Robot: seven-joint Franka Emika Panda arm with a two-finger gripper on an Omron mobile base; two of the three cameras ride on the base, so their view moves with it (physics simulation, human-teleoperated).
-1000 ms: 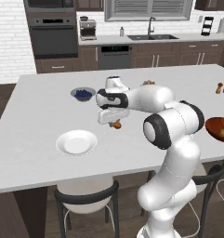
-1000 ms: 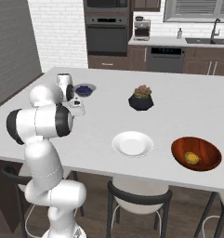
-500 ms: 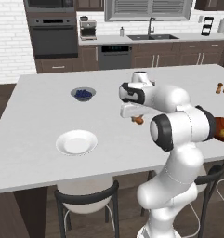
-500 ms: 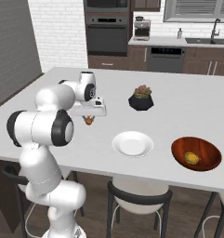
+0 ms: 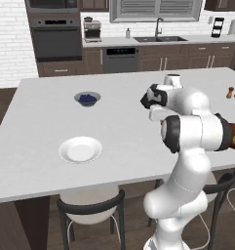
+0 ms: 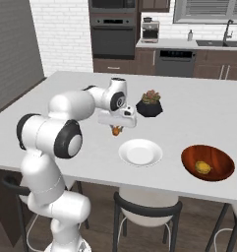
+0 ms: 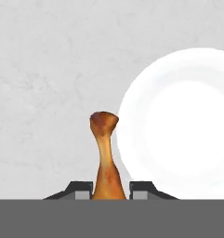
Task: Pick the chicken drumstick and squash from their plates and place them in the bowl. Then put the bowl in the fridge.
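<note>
My gripper [image 6: 117, 125] hangs above the island counter, shut on the chicken drumstick [image 6: 117, 131]. In the hand view the orange-brown drumstick [image 7: 105, 160] stands between the two fingertips [image 7: 142, 188] of the gripper [image 7: 108, 190], pale bone end away from the hand. One empty white plate [image 7: 178, 121] lies just beside it, the same plate [image 6: 140, 152] that sits right of the gripper. The dark red-brown bowl [image 6: 208, 162] rests further right with the yellow squash [image 6: 203, 168] inside. Another empty plate [image 5: 80, 149] lies on the left of the counter. The fridge is out of view.
A black pot with a succulent [image 6: 150, 104] stands just behind the gripper. A small grey bowl with blue contents [image 5: 87, 99] sits on the counter's far left. Two shakers [image 5: 233, 92] stand at the far right. Stools line the near edge.
The arm has swung to the right across the counter with the drumstick in its grip, from beside the small grey bowl to the edge of the plate next to the red-brown bowl.
</note>
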